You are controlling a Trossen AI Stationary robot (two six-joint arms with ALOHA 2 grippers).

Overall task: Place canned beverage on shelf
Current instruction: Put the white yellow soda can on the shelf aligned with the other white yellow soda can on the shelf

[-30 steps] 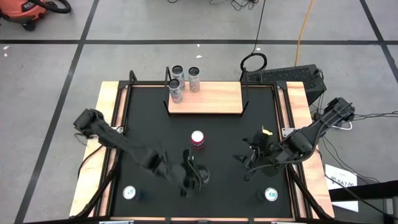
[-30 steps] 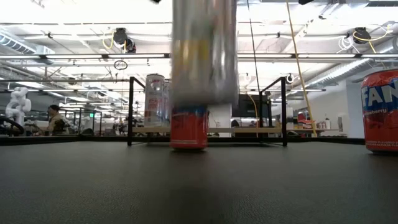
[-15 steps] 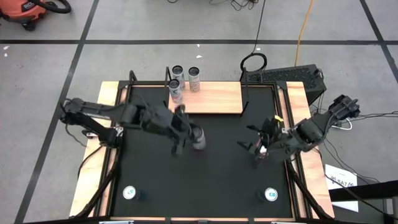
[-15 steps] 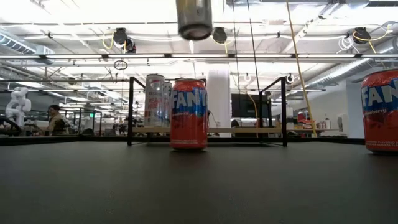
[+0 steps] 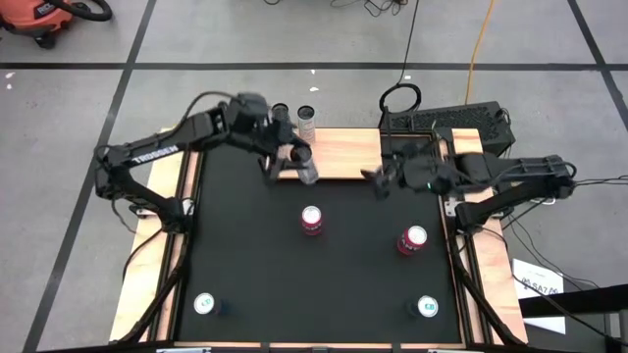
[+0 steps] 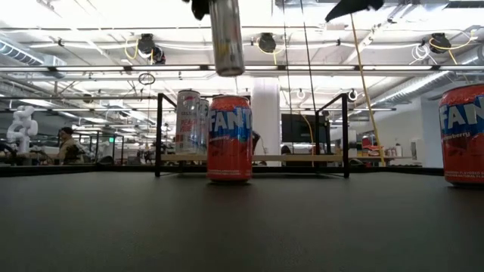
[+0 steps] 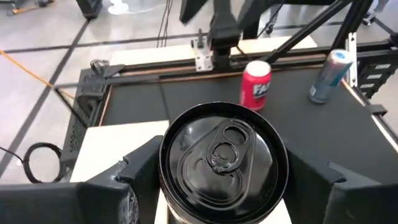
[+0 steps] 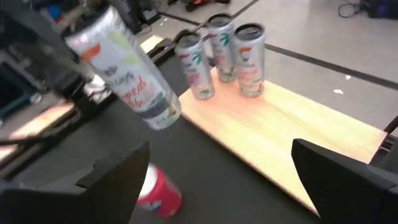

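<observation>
My left gripper (image 5: 292, 157) is shut on a slim silver beverage can (image 5: 305, 164), which hangs in the air over the near left part of the shelf (image 5: 343, 155); the low view shows the can (image 6: 227, 38) high above the table. The shelf is a light-wood board with black uprights. Three similar slim cans (image 8: 221, 53) stand on its far left corner. My right gripper (image 5: 378, 181) hovers open over the shelf's near right edge, with nothing between its fingers (image 8: 118, 180). My left gripper pinches the can's upper body (image 7: 163, 163) between its two fingers, one on each side just below the black top (image 7: 222, 152). The fingers come from the table's left, slanting down. The can is lifted clear and hangs tilted, its bottom end (image 8: 163, 115) lowest.
A red can (image 5: 312, 220) stands mid-table in front of the shelf, a second red can (image 5: 412, 240) to its right. Two more cans (image 5: 204, 304) (image 5: 427, 307) stand at the table's near corners. Bare black tabletop (image 5: 245, 255) lies between them.
My left gripper has carried the slim can from near the table's front edge toward the far edge and upward, past the middle red can, to above the shelf's left part. My right gripper has gone from the right red can toward the far edge; that can has stayed put.
</observation>
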